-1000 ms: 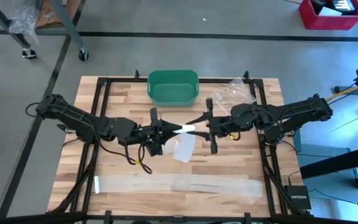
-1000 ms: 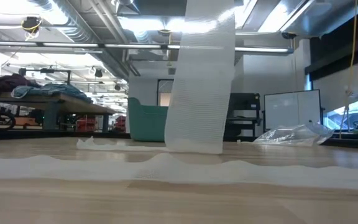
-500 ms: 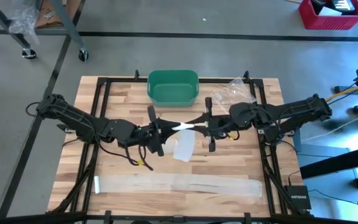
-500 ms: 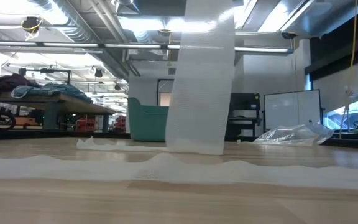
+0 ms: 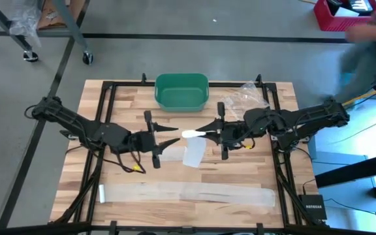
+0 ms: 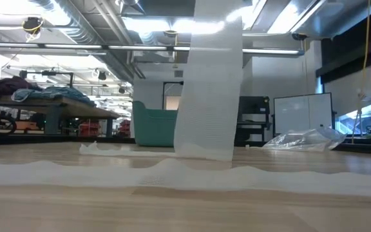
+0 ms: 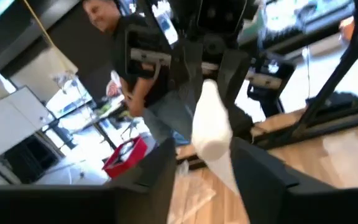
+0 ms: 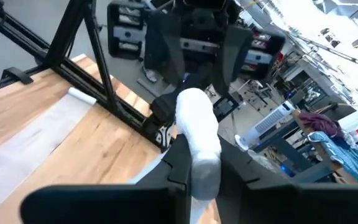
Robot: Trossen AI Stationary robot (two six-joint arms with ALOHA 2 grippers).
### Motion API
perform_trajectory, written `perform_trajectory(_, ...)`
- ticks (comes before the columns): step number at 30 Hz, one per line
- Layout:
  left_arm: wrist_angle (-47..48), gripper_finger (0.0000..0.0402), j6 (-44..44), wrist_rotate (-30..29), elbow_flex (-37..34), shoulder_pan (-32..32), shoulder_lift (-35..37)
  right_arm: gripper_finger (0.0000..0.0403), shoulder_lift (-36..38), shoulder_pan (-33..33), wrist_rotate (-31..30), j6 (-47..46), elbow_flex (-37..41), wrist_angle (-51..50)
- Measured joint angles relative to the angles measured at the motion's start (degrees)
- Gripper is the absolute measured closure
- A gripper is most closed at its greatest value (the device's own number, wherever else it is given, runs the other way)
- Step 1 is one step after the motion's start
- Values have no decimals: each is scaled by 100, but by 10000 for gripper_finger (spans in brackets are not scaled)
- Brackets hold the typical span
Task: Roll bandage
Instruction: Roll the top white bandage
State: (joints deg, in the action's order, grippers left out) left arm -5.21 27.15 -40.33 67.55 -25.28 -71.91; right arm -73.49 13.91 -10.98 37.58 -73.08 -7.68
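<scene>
High view: bandage roll [image 5: 194, 134] gripped in right hand [image 5: 209, 132], apart from open left hand [image 5: 168, 143].

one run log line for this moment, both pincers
left pincer: open, off roll | right pincer: shut on bandage roll | tail: hangs to table

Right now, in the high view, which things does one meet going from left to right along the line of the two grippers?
Open left gripper → white rolled bandage → right gripper shut on it.
</scene>
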Motion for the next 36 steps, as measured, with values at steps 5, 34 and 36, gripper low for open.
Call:
perform_trajectory(5,-34,198,-684,18,6,41,104,361,125,0,-26,183,-11,-70)
perform_trajectory(34,-290,190,-2401,1618,-25,632,-303,361,-166,863,-848,2830,-2,124)
perform_trajectory(36,-351,190,-2493,1764,-25,663,-380,361,-166,866,-885,2826,-2,115)
